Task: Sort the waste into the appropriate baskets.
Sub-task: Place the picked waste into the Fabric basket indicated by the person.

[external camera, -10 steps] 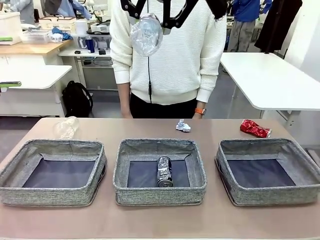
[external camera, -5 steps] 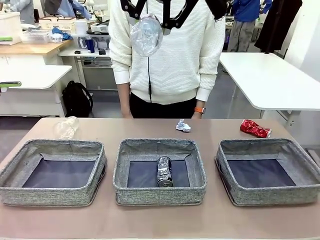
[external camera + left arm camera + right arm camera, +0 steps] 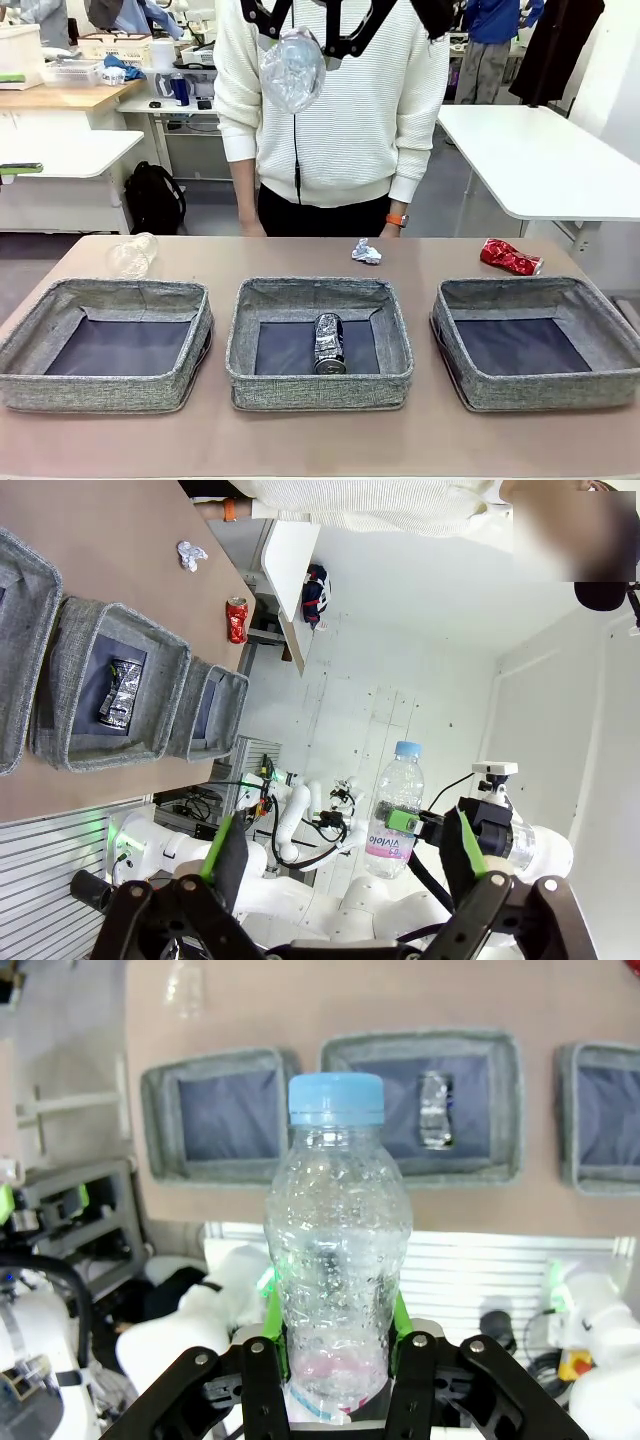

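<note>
My right gripper (image 3: 335, 1348) is shut on the clear plastic bottle (image 3: 335, 1250) and holds it high above the table, in front of the person's chest (image 3: 292, 68). My left gripper (image 3: 345, 855) is open and holds nothing, raised well off the table. The crushed black-silver can (image 3: 329, 343) lies in the middle basket (image 3: 320, 392). The left basket (image 3: 100, 392) and right basket (image 3: 540, 392) hold nothing. Beyond the baskets lie the clear cup (image 3: 132, 255), the white paper wad (image 3: 366, 251) and the red can (image 3: 510, 257).
A person in a white sweater (image 3: 340, 110) stands at the table's far edge, arms down. Bare tabletop (image 3: 320, 440) runs in front of the baskets. White tables (image 3: 540, 160) stand behind.
The person has shifted slightly. The bottle and both grippers have stayed in place.
</note>
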You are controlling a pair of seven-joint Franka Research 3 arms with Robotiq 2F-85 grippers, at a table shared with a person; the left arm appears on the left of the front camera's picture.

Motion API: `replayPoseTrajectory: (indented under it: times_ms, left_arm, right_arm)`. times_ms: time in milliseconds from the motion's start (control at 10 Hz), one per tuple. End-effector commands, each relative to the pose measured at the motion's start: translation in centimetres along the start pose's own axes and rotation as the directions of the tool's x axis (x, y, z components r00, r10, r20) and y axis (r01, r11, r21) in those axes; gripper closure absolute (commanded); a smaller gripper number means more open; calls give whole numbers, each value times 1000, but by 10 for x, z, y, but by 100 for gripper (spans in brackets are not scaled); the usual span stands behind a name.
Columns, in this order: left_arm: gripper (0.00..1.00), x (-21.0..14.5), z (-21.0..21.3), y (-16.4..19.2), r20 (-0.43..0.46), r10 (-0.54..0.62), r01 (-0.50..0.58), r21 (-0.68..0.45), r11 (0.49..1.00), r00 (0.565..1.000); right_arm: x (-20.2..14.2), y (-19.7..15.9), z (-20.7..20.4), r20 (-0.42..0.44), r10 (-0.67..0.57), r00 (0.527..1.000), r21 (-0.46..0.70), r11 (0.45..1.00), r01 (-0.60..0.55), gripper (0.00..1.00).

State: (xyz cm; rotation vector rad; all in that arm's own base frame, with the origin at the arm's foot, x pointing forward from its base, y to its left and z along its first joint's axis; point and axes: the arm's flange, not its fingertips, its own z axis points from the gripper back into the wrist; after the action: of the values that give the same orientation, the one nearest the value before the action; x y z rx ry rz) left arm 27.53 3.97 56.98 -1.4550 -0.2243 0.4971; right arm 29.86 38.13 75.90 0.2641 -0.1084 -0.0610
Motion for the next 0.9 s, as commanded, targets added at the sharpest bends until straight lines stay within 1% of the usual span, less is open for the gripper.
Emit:
replayPoseTrajectory:
  times_ms: [0, 800]
  left_arm:
    - [0, 0, 1, -1, -9, -13, 13, -17, 1000, 1000]
    - [0, 0, 1, -1, -9, -13, 13, -17, 1000, 1000]
  right_arm:
    - [-2, -1, 2, 3, -3, 1000, -4, 1000, 3, 58]
    - [-2, -1, 2, 3, -3, 1000, -4, 1000, 3, 58]
